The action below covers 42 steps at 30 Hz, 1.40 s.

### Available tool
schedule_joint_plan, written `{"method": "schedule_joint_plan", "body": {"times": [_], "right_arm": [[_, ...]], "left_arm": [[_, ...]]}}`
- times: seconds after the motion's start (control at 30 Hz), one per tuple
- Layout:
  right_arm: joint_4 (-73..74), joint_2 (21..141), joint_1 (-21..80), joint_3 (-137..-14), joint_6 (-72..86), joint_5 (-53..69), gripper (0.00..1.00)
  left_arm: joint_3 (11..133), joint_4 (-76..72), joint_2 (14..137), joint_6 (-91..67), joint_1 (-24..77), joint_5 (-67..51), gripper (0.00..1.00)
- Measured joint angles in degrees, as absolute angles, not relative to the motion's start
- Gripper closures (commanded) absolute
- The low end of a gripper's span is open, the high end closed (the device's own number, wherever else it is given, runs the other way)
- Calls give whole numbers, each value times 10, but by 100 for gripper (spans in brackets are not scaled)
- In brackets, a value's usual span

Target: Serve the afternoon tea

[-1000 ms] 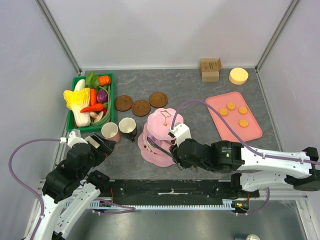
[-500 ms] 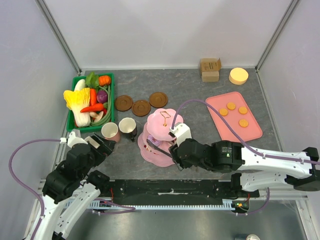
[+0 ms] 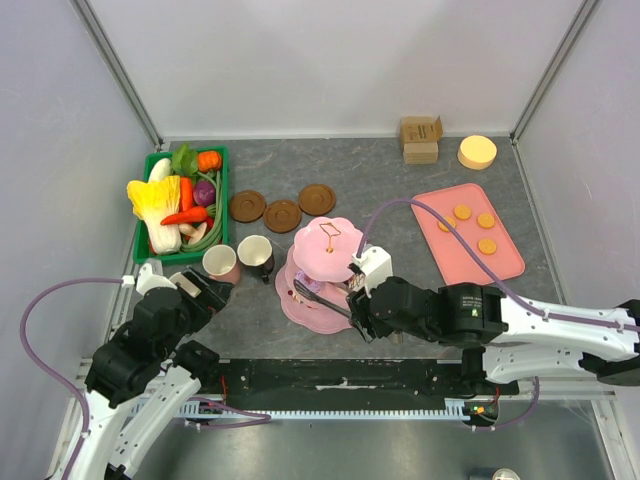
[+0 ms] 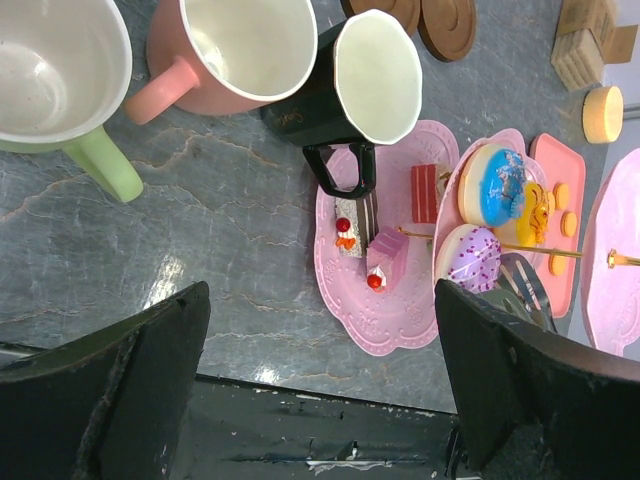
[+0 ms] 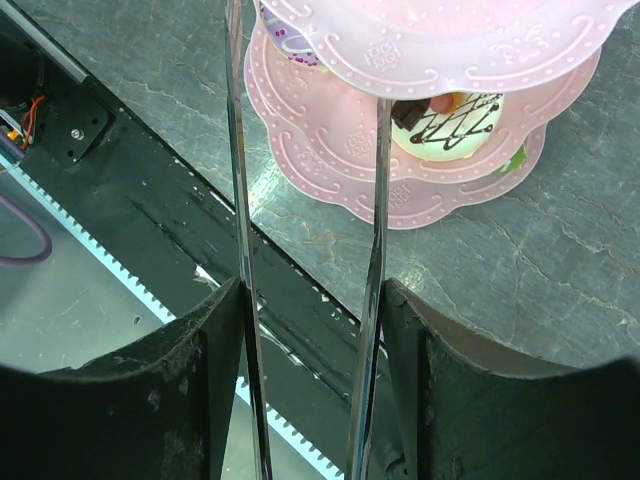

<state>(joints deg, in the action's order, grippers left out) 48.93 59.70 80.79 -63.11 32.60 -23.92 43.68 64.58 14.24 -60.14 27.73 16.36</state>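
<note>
The pink tiered stand [image 3: 325,262] stands mid-table with donuts and cake bits on its tiers. In the left wrist view I see the purple donut [image 4: 470,255], a blue donut [image 4: 495,185] and cake bits [image 4: 375,268] on the stand [image 4: 400,320]. My right gripper [image 3: 358,300] [image 5: 310,300] is part open, holding metal tongs [image 5: 240,200], whose tips reach in under the stand's tiers [image 5: 400,150]. My left gripper [image 3: 205,290] [image 4: 320,340] is open and empty, just near of the pink mug [image 3: 219,263], dark mug [image 3: 256,255] and pale mug [image 4: 50,60]. Orange biscuits [image 3: 486,220] lie on a pink tray [image 3: 505,265].
Three brown saucers [image 3: 282,215] lie behind the mugs. A green basket [image 3: 142,225] of toy vegetables stands at the left. Two cardboard boxes [image 3: 420,138] and a yellow disc [image 3: 477,152] sit at the back right. The black rail [image 3: 330,378] runs along the near edge.
My right arm has drawn back a little to the right, with the tongs still held at the stand. The left arm has not moved.
</note>
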Motion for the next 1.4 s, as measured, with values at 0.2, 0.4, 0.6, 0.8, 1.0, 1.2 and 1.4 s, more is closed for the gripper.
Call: {"method": "schedule_joint_plan", "body": {"times": [0.2, 0.4, 0.6, 0.8, 1.0, 1.2, 1.4], "right_arm": [[486, 573, 808, -623, 329, -233, 38], [486, 538, 808, -618, 330, -216, 39], [479, 507, 808, -605, 322, -170, 39], [441, 460, 808, -593, 295, -96, 40], [393, 452, 808, -620, 267, -77, 41], [377, 536, 808, -757, 228, -163, 43], [369, 608, 806, -898, 179, -364, 42]], "left_arm": [[436, 646, 141, -601, 277, 163, 1], [436, 646, 141, -601, 277, 163, 1], [436, 646, 141, -602, 277, 163, 1], [434, 646, 140, -602, 277, 162, 1], [430, 638, 135, -602, 277, 159, 1], [430, 621, 140, -599, 277, 152, 1], [430, 600, 159, -585, 277, 149, 1]]}}
